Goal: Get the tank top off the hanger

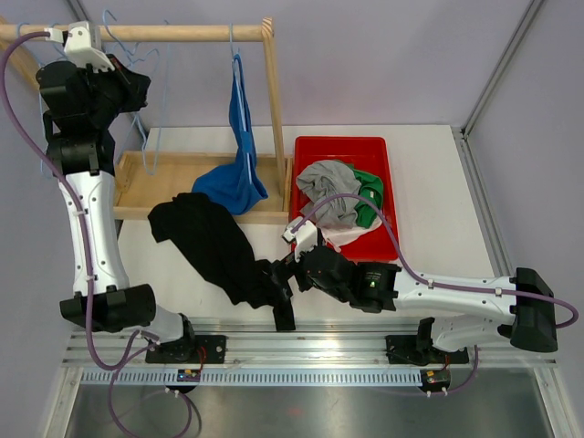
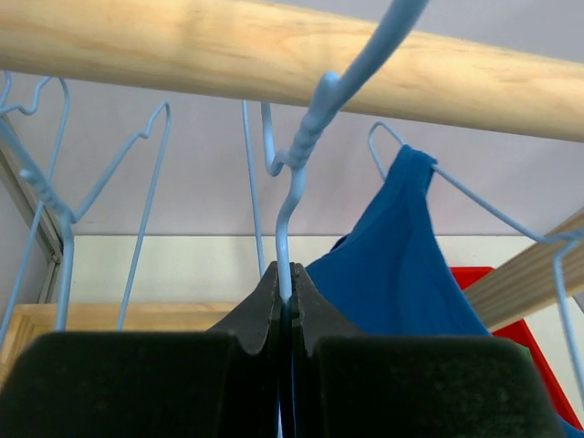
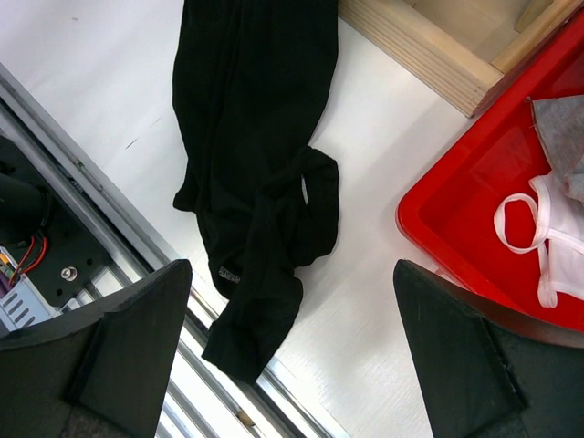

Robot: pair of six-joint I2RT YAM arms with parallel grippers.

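A black tank top (image 1: 214, 251) lies crumpled on the white table, off any hanger, and fills the top of the right wrist view (image 3: 255, 137). My right gripper (image 3: 292, 347) hovers open well above its lower end, with nothing between the fingers; it shows near the table's front edge (image 1: 278, 274). Up by the wooden rod (image 1: 182, 33), my left gripper (image 2: 286, 274) is shut on the neck of a light blue wire hanger (image 2: 285, 237), whose hook is held above the rod. A blue tank top (image 1: 239, 155) hangs on another hanger (image 2: 474, 196) to the right.
More bare wire hangers (image 2: 137, 192) hang left of the held one. The rack's wooden base tray (image 1: 137, 187) sits under the rod, its upright post (image 1: 275, 100) at the right. A red bin (image 1: 345, 146) with grey, green and white clothes stands right of it.
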